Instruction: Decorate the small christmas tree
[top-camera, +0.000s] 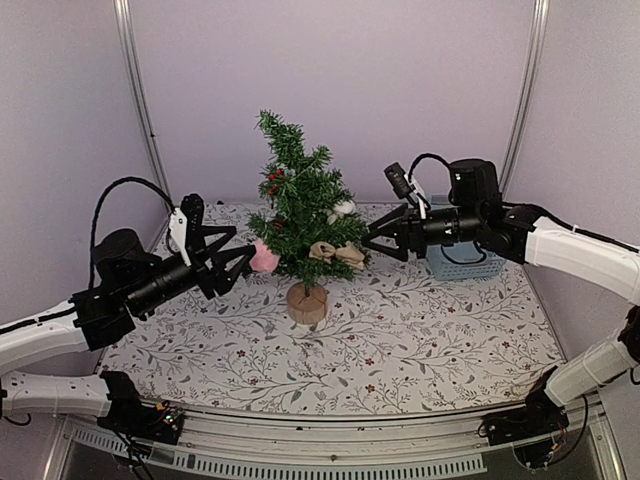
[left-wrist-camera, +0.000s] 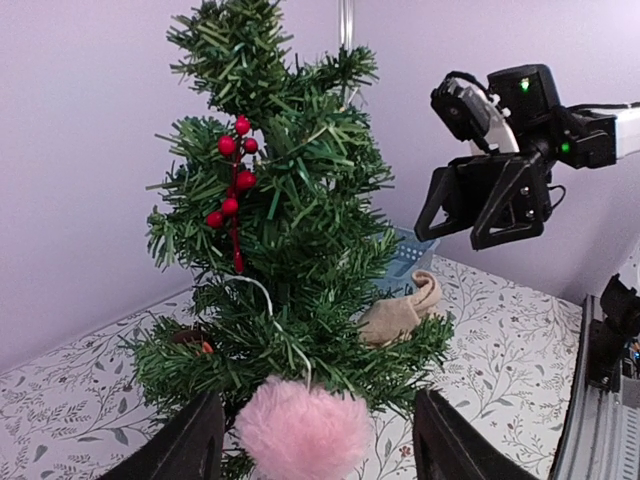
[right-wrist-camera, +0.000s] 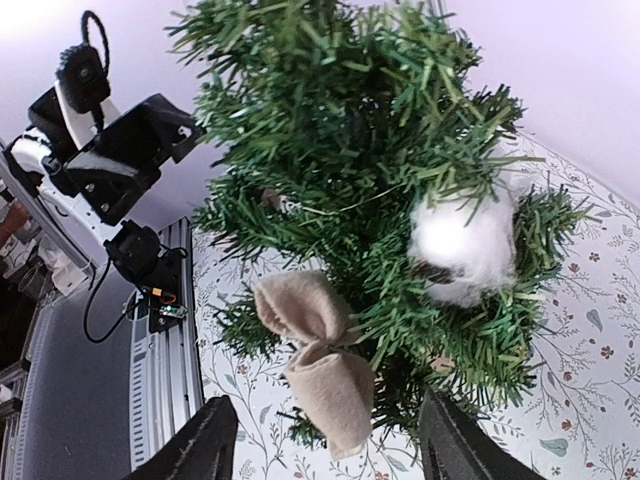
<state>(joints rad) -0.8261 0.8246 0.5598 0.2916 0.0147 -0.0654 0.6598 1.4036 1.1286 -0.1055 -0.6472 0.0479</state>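
The small christmas tree (top-camera: 300, 205) stands mid-table on a pale wooden stump (top-camera: 307, 303). It carries red berries (left-wrist-camera: 234, 180), a white cotton puff (right-wrist-camera: 462, 243), a beige bow (top-camera: 337, 252) and a pink pom-pom (top-camera: 264, 257). My left gripper (top-camera: 247, 264) is open on the tree's left. The pom-pom (left-wrist-camera: 303, 430) hangs by a white loop from a low branch between its fingers, apart from them. My right gripper (top-camera: 372, 240) is open on the tree's right, just short of the bow (right-wrist-camera: 318, 350). Both grippers hold nothing.
A blue basket (top-camera: 462, 263) stands behind my right gripper at the back right. The table (top-camera: 420, 330) has a floral cloth. Lilac walls close the back and sides. A metal rail (top-camera: 330, 445) runs along the near edge.
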